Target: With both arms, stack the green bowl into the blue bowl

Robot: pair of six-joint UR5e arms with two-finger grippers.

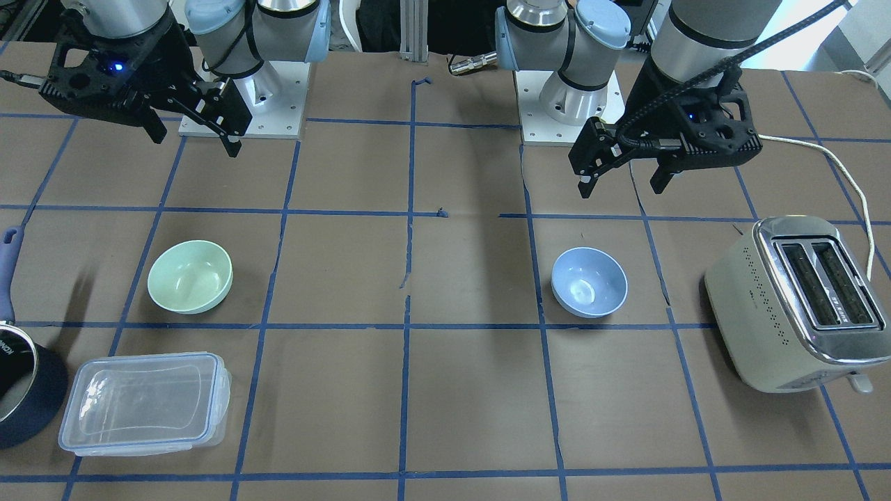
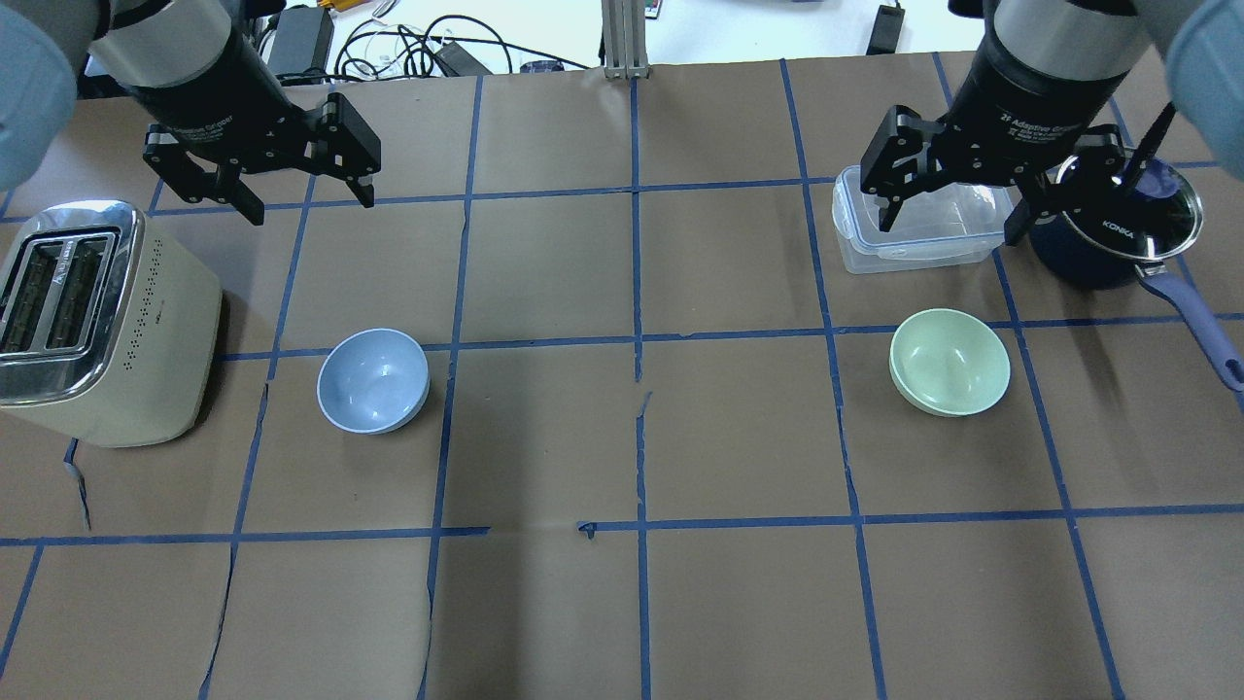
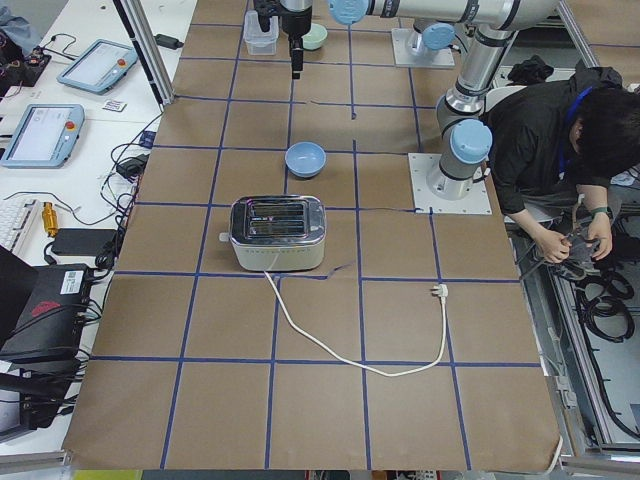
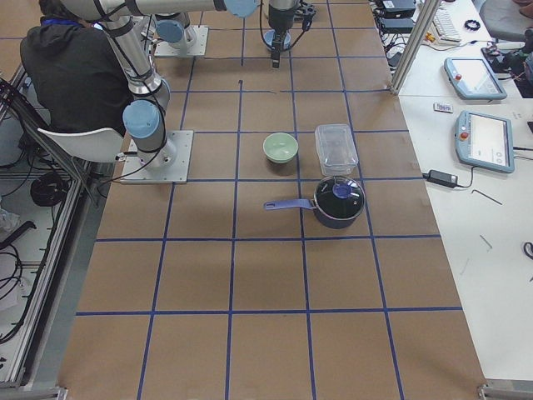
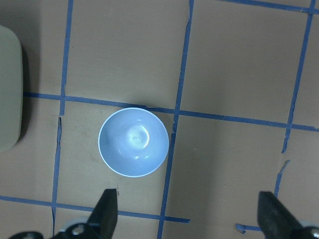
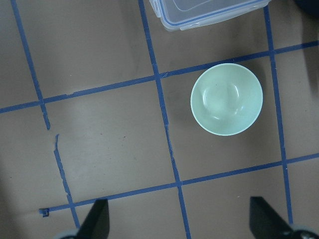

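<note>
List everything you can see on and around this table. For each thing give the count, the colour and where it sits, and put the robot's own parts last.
green bowl: one, pale mint green, on the table, robot's right side.
blue bowl: one, light blue, robot's left side, beside the toaster.
toaster: one, cream with a chrome top, at the table's left end.
container: one, clear plastic, past the green bowl, away from the robot.
pot: one, dark navy with a glass lid, beside the container.
table: one, brown with a blue tape grid.
operator: one, in black, off the table by the robot's bases.
left gripper: one, black, open, raised above the table.
right gripper: one, black, open, raised above the table.
</note>
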